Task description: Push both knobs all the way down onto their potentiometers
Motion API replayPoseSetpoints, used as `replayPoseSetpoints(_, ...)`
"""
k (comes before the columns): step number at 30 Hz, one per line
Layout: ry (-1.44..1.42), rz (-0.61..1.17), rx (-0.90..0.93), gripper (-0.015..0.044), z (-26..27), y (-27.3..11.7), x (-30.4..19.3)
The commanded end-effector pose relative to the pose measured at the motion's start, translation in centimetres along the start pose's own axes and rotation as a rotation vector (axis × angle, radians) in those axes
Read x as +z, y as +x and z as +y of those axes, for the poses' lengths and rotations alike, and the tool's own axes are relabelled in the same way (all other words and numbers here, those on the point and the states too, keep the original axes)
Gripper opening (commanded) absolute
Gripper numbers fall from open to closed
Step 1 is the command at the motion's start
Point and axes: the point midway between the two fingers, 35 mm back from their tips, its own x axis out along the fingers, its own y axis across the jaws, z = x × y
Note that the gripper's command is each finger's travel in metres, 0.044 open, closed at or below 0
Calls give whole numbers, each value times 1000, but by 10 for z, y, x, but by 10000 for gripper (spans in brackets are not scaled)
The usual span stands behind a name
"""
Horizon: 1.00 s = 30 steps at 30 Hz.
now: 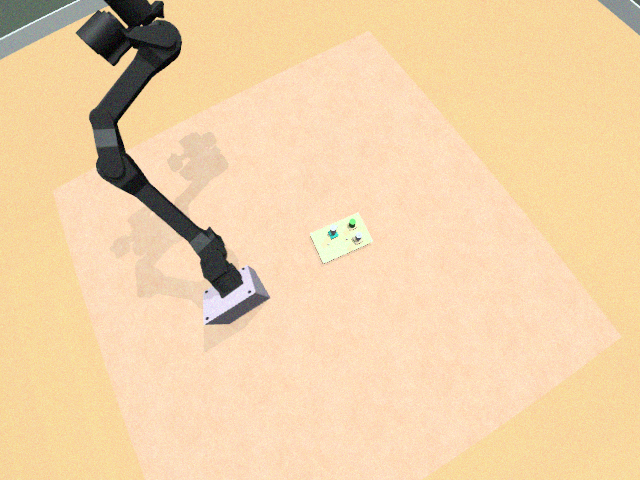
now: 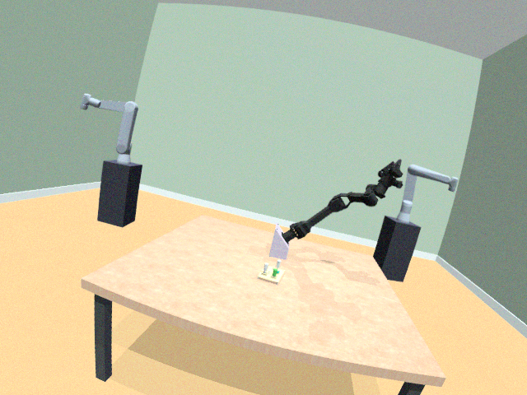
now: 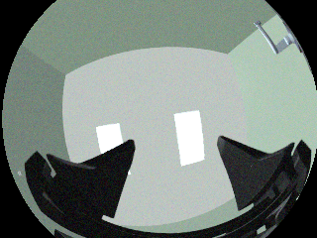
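A small pale green circuit board [image 1: 329,251] [image 2: 268,278] stands near the middle of the table. It carries a white-capped knob on a teal base [image 1: 332,230], a green knob [image 1: 352,222] [image 2: 277,271] and a grey knob [image 1: 356,238]. The knobs are too small to tell how far down each one sits. My gripper [image 3: 173,153] is open and empty. In the wrist view its two dark fingers stand wide apart and point up at the wall and ceiling. My arm's pale lavender base stands on the table, well to the left of the board in the top view.
The board sits on a light wooden table [image 1: 413,361] [image 2: 191,297]. Two grey arms on dark pedestals [image 2: 118,191] [image 2: 395,246] stand on the floor beyond the table. My black arm [image 1: 155,201] reaches out to the upper left.
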Motion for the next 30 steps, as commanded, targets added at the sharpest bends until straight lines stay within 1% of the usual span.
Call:
replayPoseSetpoints(1, -3, 0, 2, 374, 1, 0, 0)
replayPoseSetpoints(8, -115, 9, 100, 190, 38, -18, -12)
replayPoseSetpoints(15, -105, -19, 181, 6, 64, -28, -14)
replayPoseSetpoints(25, -192, -30, 317, 0, 111, -49, -35)
replayPoseSetpoints(30, -234, -16, 436, 0, 146, -69, -51)
